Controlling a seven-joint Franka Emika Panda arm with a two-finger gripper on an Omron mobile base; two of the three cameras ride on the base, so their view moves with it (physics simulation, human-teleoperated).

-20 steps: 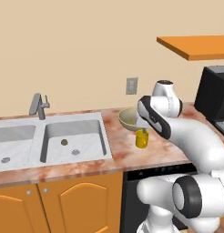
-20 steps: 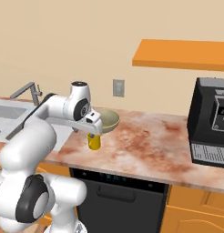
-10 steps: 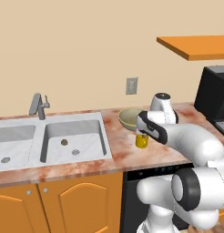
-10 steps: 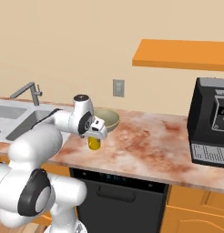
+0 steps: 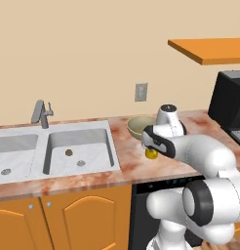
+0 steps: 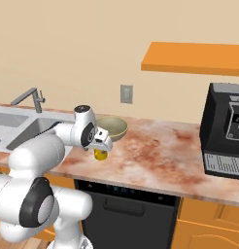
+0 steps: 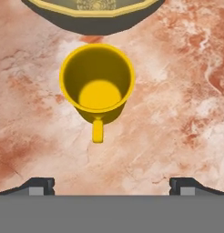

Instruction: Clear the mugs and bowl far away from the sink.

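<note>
Claw (image 7: 112,184) of mine was wide open and empty, both dark tips far apart at the bottom of the hand view, pointing straight down at the counter. Between them and a bit ahead sat a mug (image 7: 97,83), upright, yellow all over from this angle, mouth up, its small handle (image 7: 98,131) pointing toward my tips. I wasn't touching it; marble showed between the handle and my fingers (image 7: 40,184). Just past the mug was the bowl (image 7: 93,13), pale yellow rim with a darker grey-olive inside, its edge just beside the mug's far side; I couldn't tell if they touched.

From the left base view, my gripper (image 5: 152,144) hung right over the mug (image 5: 151,154), which peeked out yellow under my wrist. Bowl (image 5: 139,125) sat behind it toward the wall, near the sink's right edge. Sink (image 5: 49,149) was a pale double basin set in the reddish marble counter (image 5: 190,166), grey faucet (image 5: 40,113) at its back. Wall outlet (image 5: 141,92) was above the bowl.

From the right base view, the mug (image 6: 100,154) was low under my hand (image 6: 103,143), the bowl (image 6: 114,127) just beyond, a black coffee machine (image 6: 225,130) well apart at the far right of the counter under an orange shelf (image 6: 194,58). Dark dishwasher front (image 6: 126,209) was below the counter edge.
</note>
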